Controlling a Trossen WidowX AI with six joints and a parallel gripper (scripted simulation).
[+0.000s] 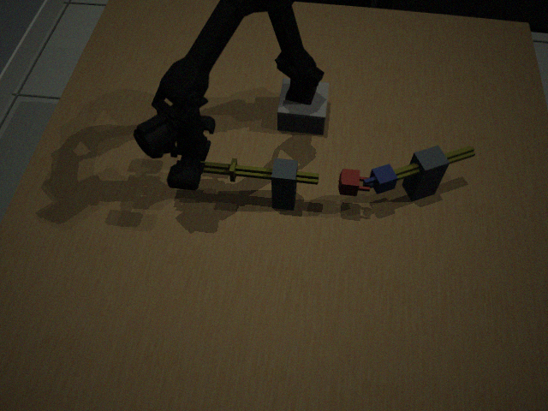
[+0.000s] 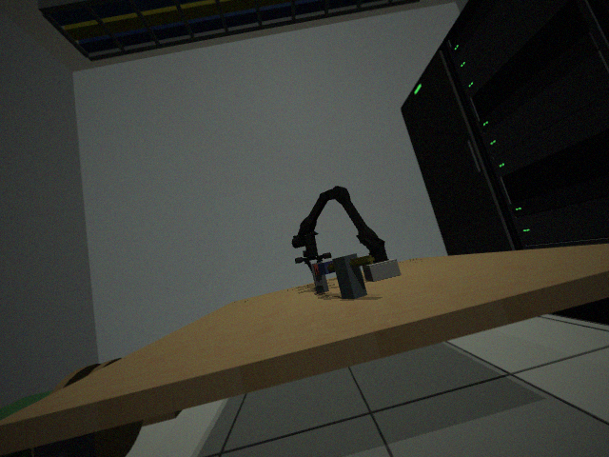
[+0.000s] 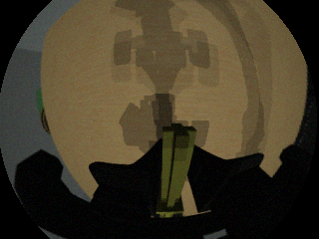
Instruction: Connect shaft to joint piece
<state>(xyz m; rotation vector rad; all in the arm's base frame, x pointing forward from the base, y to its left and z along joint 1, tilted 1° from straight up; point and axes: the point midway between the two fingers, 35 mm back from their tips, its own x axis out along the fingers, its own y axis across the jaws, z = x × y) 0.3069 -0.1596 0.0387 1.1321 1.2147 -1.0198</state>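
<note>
The second shaft (image 1: 254, 171) (image 3: 167, 174), grooved yellow with a collar (image 1: 233, 169), runs through its grey-blue block (image 1: 284, 187). My gripper (image 1: 190, 171) (image 3: 170, 141) is shut on this shaft near its outer end, left of the collar in the top view. The shaft's other end sticks out right of the block, with a gap before the red joint piece (image 1: 349, 181). The red piece is hinged to a blue piece (image 1: 384, 178) on the first shaft (image 1: 460, 154), which is fixed in the other block (image 1: 425, 176) (image 2: 350, 277). The red piece looks roughly in line with the second shaft; its opening is hidden.
The arm's pale base box (image 1: 303, 115) (image 2: 383, 269) stands behind the shafts on the wooden table (image 1: 274, 300) (image 2: 275, 334). The arm arches from it above the table. A dark cabinet (image 2: 481, 148) stands beyond the table in the exterior view.
</note>
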